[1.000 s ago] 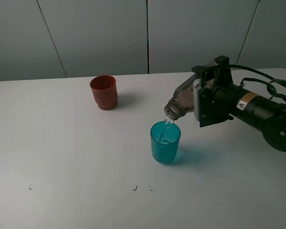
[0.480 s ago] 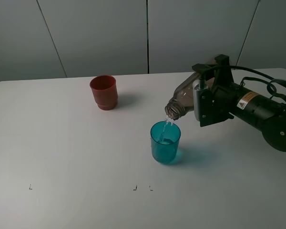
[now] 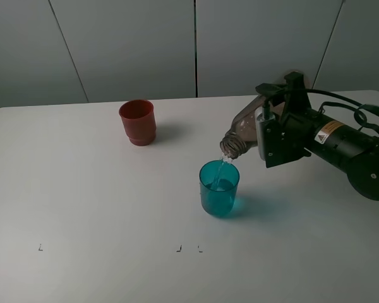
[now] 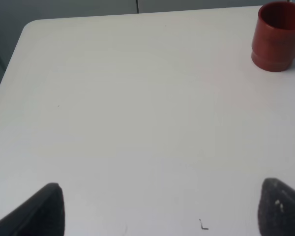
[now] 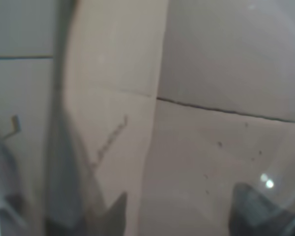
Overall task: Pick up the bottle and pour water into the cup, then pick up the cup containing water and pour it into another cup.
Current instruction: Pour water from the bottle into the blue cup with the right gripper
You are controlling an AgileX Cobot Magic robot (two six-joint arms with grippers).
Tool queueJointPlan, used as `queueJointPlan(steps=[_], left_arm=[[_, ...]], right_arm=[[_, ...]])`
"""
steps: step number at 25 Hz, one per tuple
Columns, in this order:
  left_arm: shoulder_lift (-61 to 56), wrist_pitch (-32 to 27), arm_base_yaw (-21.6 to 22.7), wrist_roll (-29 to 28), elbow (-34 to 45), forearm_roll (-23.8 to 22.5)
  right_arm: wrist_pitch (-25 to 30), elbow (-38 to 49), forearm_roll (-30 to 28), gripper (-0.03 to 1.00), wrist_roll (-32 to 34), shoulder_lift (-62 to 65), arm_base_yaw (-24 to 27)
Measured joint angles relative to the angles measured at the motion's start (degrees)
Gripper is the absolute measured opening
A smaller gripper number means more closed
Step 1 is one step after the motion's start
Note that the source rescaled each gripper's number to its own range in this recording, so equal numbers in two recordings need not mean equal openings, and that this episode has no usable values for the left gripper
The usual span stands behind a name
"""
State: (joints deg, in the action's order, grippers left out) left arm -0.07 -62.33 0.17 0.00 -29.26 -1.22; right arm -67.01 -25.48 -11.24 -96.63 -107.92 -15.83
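The right gripper [image 3: 264, 136] is clamped tight on the tall translucent smoky grey-brown plastic bottle [image 3: 241, 131], which it holds tipped steeply above the white tabletop [image 3: 82, 189], neck slanting down to the left; the open mouth hangs just above the far rim of the translucent teal-blue plastic tumbler [image 3: 219, 189], which stands near the middle of the tabletop, and a thin stream of water falls into it. The opaque red-brown plastic cup with a stepped base [image 3: 137, 122] stands well apart to the far left, untouched. The left gripper [image 4: 162, 211] hangs with its dark fingertips wide apart over bare tabletop, holding nothing.

The stream lands close to the tumbler's far rim, so a small drift of the mouth to the right or farther away would likely spill water onto the tabletop; a steeper tilt could make the flow gush and splash out; pouring too long would leave the tumbler too full to lift and tip cleanly.

Against the earlier frames almost nothing differs; the bottle keeps nearly the same tilt and place, both cups stand where they were, and the stream runs on.
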Motion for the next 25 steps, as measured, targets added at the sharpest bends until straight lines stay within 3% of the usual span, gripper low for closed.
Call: queueJointPlan(steps=[25], left_arm=[[0.00,0.00,0.00,0.00,0.00,0.00]], right_arm=[[-0.70,-0.04,0.00,0.00,-2.84,0.10,0.00]])
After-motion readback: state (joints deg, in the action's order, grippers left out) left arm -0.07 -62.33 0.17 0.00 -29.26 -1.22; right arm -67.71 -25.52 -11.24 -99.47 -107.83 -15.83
